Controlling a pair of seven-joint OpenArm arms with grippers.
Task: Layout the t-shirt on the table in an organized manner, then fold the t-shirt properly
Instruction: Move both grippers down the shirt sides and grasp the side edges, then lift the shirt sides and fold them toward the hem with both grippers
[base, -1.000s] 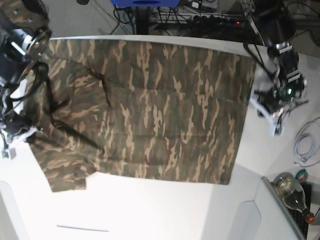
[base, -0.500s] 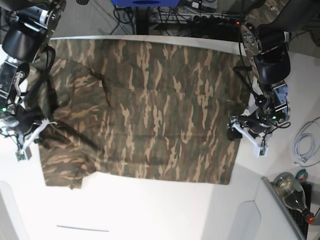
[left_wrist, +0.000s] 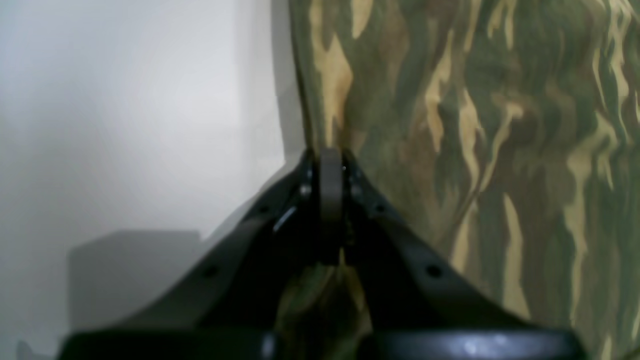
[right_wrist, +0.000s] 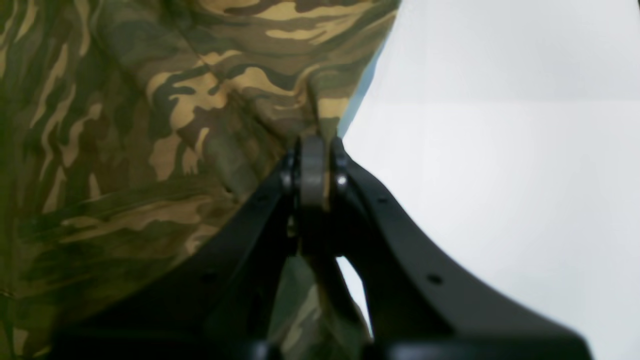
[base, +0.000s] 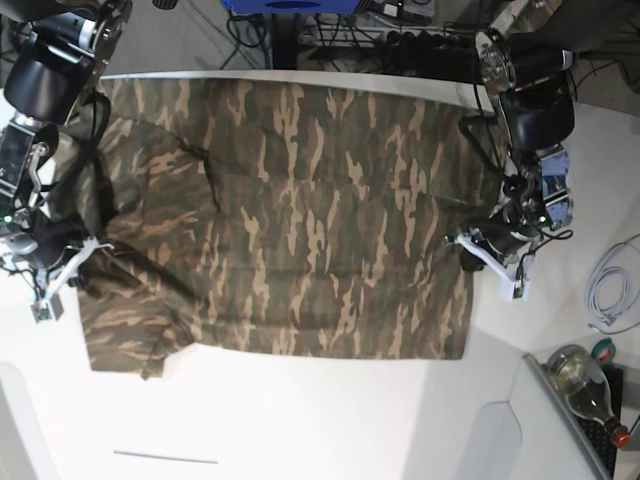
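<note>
Both pincers are clamped on cloth: the left gripper (base: 478, 252) pinches the t-shirt (base: 300, 220) hem at 3 o'clock, the right gripper (base: 62, 268) the sleeve edge at 9. Pull outward evenly, keeping it flat on the table (base: 300, 420).

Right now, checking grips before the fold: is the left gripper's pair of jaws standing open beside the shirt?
No: the left gripper is shut on the t-shirt, pinching its edge beside the white table.
</note>
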